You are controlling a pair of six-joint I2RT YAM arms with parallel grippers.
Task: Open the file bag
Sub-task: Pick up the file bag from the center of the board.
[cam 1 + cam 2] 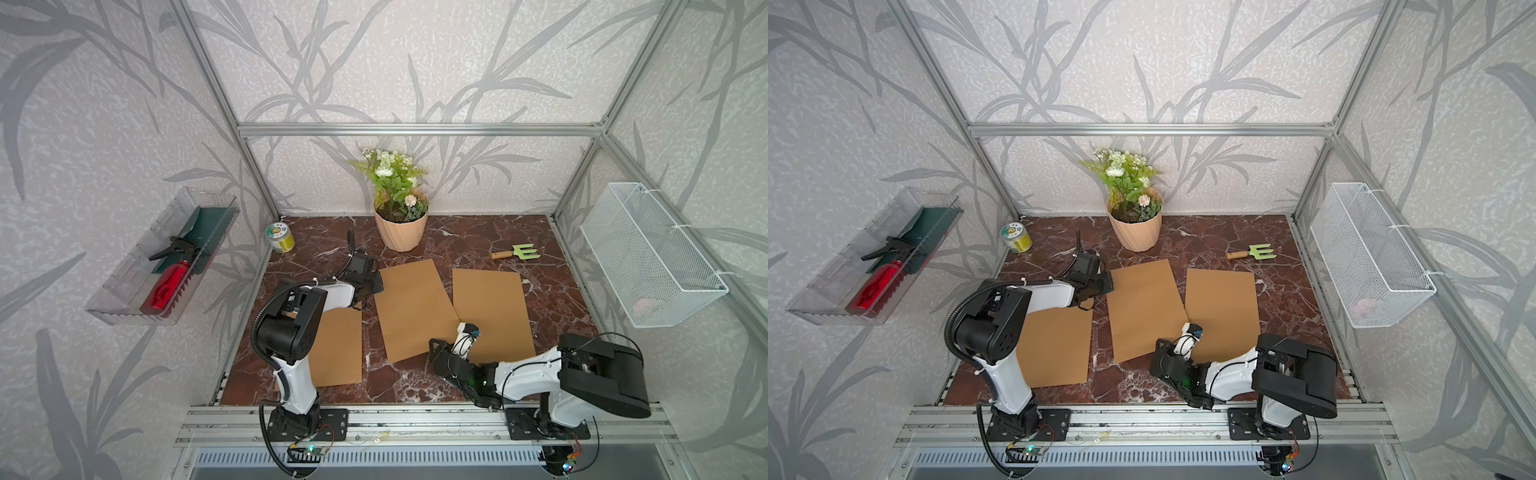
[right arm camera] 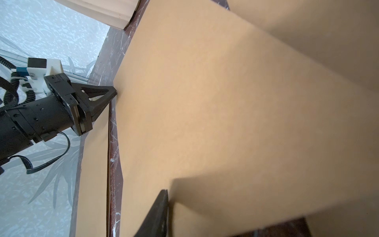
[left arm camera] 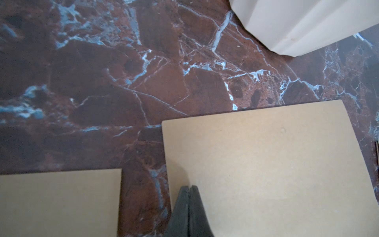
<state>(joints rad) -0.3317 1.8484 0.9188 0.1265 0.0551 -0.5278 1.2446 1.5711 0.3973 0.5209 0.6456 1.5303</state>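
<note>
Three flat brown file bags lie on the marble table. The middle file bag point(image 1: 411, 311) point(image 1: 1144, 307) point(image 3: 266, 164) point(image 2: 205, 102) is turned a little askew. My left gripper point(image 1: 376, 286) point(image 1: 1106, 284) point(image 3: 189, 187) point(image 2: 114, 93) is shut with nothing between its fingers, its tips pressing on that bag's far left corner. My right gripper point(image 1: 433, 343) point(image 1: 1159, 343) point(image 2: 167, 191) is at the bag's near edge. In the right wrist view one finger point(image 2: 160, 207) lies against a raised paper layer; that layer hides the other finger.
A second bag point(image 1: 336, 353) lies under my left arm, a third point(image 1: 490, 311) to the right. At the back stand a flower pot point(image 1: 401, 230), a tin point(image 1: 280, 237) and a green garden fork point(image 1: 517, 251). A wire basket point(image 1: 648, 253) and a clear tray point(image 1: 124, 307) hang on the side walls.
</note>
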